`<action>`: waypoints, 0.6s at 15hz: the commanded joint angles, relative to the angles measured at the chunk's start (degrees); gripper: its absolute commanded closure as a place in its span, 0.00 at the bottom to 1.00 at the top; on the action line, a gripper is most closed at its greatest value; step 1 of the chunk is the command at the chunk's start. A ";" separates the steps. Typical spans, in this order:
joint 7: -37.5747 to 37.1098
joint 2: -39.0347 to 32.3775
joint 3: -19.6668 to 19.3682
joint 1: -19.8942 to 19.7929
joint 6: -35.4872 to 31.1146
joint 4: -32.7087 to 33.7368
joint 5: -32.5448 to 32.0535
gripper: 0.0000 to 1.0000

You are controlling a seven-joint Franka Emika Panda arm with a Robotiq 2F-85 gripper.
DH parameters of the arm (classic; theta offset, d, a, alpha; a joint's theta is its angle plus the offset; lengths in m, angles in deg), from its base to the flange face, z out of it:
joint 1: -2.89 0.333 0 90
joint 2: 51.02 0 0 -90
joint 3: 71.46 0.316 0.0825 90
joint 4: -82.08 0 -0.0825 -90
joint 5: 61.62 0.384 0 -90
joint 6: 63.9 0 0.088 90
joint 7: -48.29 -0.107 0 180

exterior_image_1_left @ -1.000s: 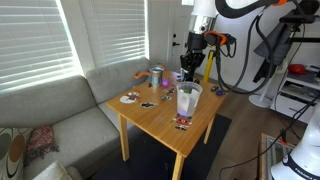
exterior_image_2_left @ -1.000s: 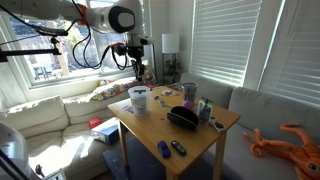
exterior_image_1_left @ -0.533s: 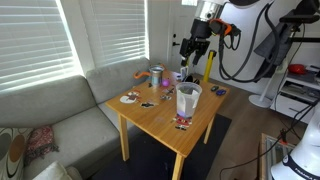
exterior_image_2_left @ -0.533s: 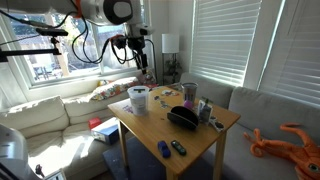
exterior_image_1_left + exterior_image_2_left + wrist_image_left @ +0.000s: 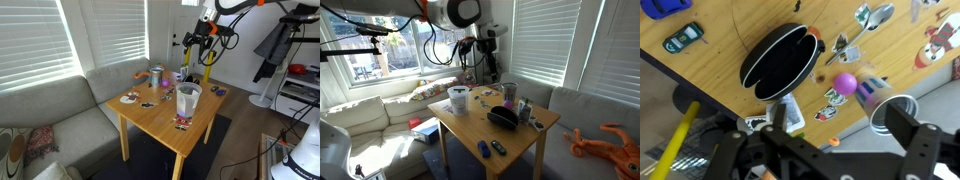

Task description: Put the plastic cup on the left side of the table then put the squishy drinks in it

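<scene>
The plastic cup (image 5: 188, 99) (image 5: 459, 98) is a tall whitish tumbler. It stands upright on the light-wood table (image 5: 160, 115) (image 5: 470, 128), near one edge. My gripper (image 5: 195, 48) (image 5: 484, 52) hangs high above the table's far side, well clear of the cup. In the wrist view the gripper (image 5: 852, 130) is open, with nothing between its fingers (image 5: 790, 114), and the cup is out of frame. Small colourful items lie on the table. I cannot tell which of them are the squishy drinks.
An open black glasses case (image 5: 780, 62) (image 5: 503, 117) and a silvery mug (image 5: 895, 115) (image 5: 157, 75) stand on the table. A pink ball (image 5: 845, 83), a spoon (image 5: 862, 20) and toy cars (image 5: 685, 38) (image 5: 482, 150) lie around them. A grey sofa (image 5: 70, 105) borders the table.
The gripper has risen a little from well above the table. Its jaws have opened wide on the way up.
</scene>
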 commanded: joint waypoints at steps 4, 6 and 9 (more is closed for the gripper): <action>-17.50 -13.36 -3.47 -0.26 -0.97 10.22 -1.89 0.00; -22.70 -16.21 -4.61 0.08 -0.32 13.02 -2.09 0.00; -30.19 -19.47 -6.47 0.24 0.11 16.21 -2.94 0.00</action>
